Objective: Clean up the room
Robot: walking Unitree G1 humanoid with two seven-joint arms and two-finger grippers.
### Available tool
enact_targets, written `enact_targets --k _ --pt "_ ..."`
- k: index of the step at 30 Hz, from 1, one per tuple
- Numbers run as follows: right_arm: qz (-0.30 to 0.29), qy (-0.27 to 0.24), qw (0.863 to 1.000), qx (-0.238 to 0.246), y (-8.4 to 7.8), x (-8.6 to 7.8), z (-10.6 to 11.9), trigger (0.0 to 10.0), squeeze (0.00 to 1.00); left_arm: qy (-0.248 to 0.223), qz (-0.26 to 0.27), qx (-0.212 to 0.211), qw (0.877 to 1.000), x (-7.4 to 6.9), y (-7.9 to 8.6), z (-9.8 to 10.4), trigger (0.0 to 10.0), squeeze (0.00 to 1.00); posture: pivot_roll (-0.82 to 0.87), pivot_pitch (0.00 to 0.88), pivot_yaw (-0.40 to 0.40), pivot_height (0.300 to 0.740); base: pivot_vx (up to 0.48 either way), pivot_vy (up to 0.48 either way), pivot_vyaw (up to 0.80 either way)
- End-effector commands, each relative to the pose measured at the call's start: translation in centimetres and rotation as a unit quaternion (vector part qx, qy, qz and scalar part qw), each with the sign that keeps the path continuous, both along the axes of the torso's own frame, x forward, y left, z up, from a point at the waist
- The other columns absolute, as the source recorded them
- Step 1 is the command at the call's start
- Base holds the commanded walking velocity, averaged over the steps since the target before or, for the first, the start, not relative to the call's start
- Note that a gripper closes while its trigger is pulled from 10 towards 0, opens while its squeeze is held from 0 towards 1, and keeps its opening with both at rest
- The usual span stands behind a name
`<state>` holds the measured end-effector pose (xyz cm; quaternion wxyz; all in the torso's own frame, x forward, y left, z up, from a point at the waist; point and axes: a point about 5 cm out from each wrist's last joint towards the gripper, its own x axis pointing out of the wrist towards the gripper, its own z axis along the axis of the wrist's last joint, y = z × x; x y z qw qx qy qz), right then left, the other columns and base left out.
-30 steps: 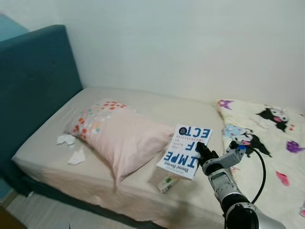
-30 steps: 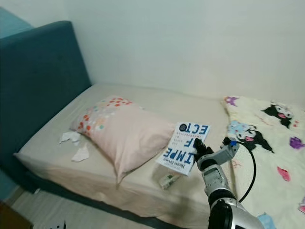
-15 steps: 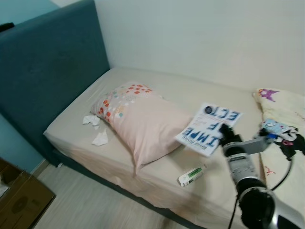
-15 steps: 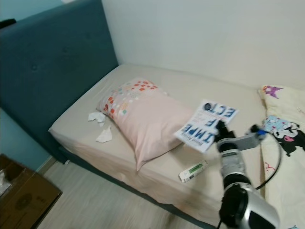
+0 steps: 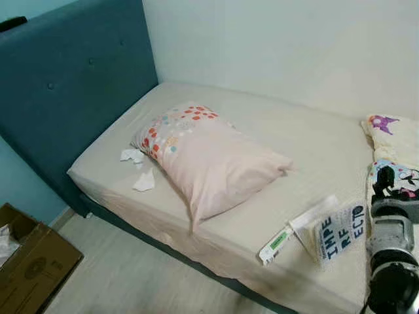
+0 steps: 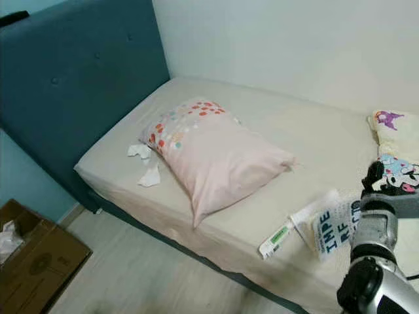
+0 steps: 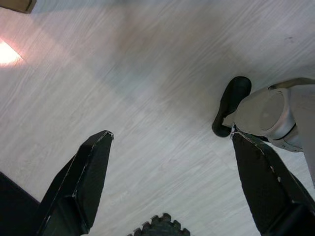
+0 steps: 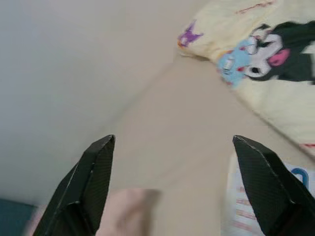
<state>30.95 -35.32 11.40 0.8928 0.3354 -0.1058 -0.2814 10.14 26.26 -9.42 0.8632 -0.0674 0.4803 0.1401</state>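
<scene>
A white book [image 5: 335,233] with blue letters lies on the mattress [image 5: 308,150] near its front edge, its pages slightly fanned. My right gripper [image 8: 172,187] is open just right of the book with nothing between its fingers [image 5: 383,179]; a corner of the book [image 8: 256,206] shows beside one finger. A small green and white tube [image 5: 276,243] lies left of the book. Two crumpled tissues [image 5: 134,156] [image 5: 144,182] sit on the mattress by the pink pillow [image 5: 209,160]. My left gripper [image 7: 172,182] hangs open over the wooden floor.
A teal headboard [image 5: 65,78] stands at the left of the bed. A cartoon-print blanket [image 5: 393,134] covers the right end. A cardboard box [image 5: 29,261] sits on the floor at the lower left. My own base [image 7: 231,103] shows on the floor.
The right gripper has let go of the book, which now lies on the mattress near the front edge. The camera has swung, shifting the whole scene.
</scene>
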Motion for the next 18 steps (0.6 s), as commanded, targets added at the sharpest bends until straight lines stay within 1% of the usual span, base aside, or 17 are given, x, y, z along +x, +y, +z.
enact_targets --k 1,2,3,4,5,6,7,8,9,10,11,12,13,15,16,17,18 --pt "0.062 0.054 0.996 -0.039 2.8 0.8 -1.7 10.0 0.55 0.012 -0.008 -0.007 1.0 -0.5 -0.4 -0.3 10.0 0.0 0.07 0.189 0.056 0.74 0.0 0.0 0.0" --pt "0.095 0.071 0.991 -0.055 4.2 1.2 -2.3 10.0 0.55 0.011 -0.009 -0.009 1.0 -0.4 -0.5 -0.3 10.0 0.0 0.07 0.187 0.056 0.74 0.0 0.0 0.0" --pt "0.146 0.092 0.983 -0.067 6.3 1.6 -3.3 10.0 0.0 0.008 -0.008 -0.014 1.0 -0.2 -0.6 -0.3 10.0 0.0 0.07 0.179 0.054 0.74 0.0 0.0 0.0" --pt "0.175 0.103 0.977 -0.072 7.5 1.7 -4.0 10.0 0.0 0.006 -0.007 -0.017 1.0 -0.1 -0.6 -0.2 10.0 0.0 0.07 0.179 0.054 0.74 0.0 0.0 0.0" --pt "0.212 0.121 0.966 -0.079 9.2 1.8 -4.9 10.0 0.0 0.001 -0.005 -0.021 1.0 0.1 -0.7 -0.2 10.0 0.0 0.07 0.174 0.053 0.74 0.0 0.0 0.0" --pt "0.212 0.121 0.966 -0.079 9.2 1.8 -4.9 10.0 0.0 0.001 -0.005 -0.021 1.0 0.1 -0.7 -0.2 10.0 0.0 0.07 0.174 0.053 0.74 0.0 0.0 0.0" --pt "0.265 0.155 0.949 -0.078 12.0 1.5 -6.7 10.0 0.0 -0.01 -0.002 -0.027 1.0 0.6 -0.9 -0.1 10.0 0.0 0.06 0.157 0.05 0.74 0.0 0.0 0.0" --pt "0.284 0.171 0.941 -0.072 13.2 1.3 -7.5 10.0 0.0 -0.014 -0.001 -0.029 0.999 0.9 -1.0 0.0 10.0 0.0 0.06 0.155 0.049 0.74 0.0 0.0 0.0" --pt "0.284 0.171 0.941 -0.072 13.2 1.3 -7.5 10.0 0.0 -0.014 -0.001 -0.029 0.999 0.9 -1.0 0.0 10.0 0.0 0.06 0.155 0.049 0.74 0.0 0.0 0.0" --pt "0.315 0.175 0.931 -0.062 14.8 0.9 -8.4 10.0 0.0 -0.021 0.003 -0.032 0.999 1.3 -1.1 0.0 10.0 0.0 0.06 0.143 0.046 0.74 0.0 0.0 0.0" --pt "0.335 0.176 0.924 -0.057 15.9 0.6 -8.9 10.0 0.0 -0.025 0.005 -0.033 0.999 1.6 -1.1 0.1 10.0 0.0 0.06 0.143 0.046 0.74 0.0 0.0 0.0" --pt "0.335 0.176 0.924 -0.057 15.9 0.6 -8.9 10.0 0.0 -0.025 0.005 -0.033 0.999 1.6 -1.1 0.1 10.0 0.0 0.06 0.143 0.046 0.74 0.0 0.0 0.0" --pt "0.358 0.188 0.913 -0.063 17.2 0.1 -9.8 10.0 0.0 -0.035 0.008 -0.039 0.999 2.2 -1.2 0.3 10.0 0.0 0.04 0.132 0.044 0.74 0.0 0.0 0.0" --pt "0.378 0.212 0.899 -0.067 18.7 -0.8 -11.0 10.0 0.0 -0.061 0.0 -0.051 0.997 3.8 -1.7 0.7 10.0 0.0 0.02 0.114 0.043 0.74 0.0 0.0 0.0" --pt "0.378 0.212 0.899 -0.067 18.7 -0.8 -11.0 10.0 0.0 -0.061 0.0 -0.051 0.997 3.8 -1.7 0.7 10.0 0.0 0.02 0.114 0.043 0.74 0.0 0.0 0.0" --pt "0.381 0.225 0.894 -0.069 19.0 -1.2 -11.4 10.0 0.0 -0.08 -0.014 -0.059 0.995 5.0 -2.1 1.1 10.0 0.0 0.02 0.109 0.042 0.74 0.0 0.0 0.0" --pt "0.381 0.225 0.894 -0.069 19.0 -1.2 -11.4 10.0 0.0 -0.08 -0.014 -0.059 0.995 5.0 -2.1 1.1 10.0 0.0 0.02 0.109 0.042 0.74 0.0 0.0 0.0"
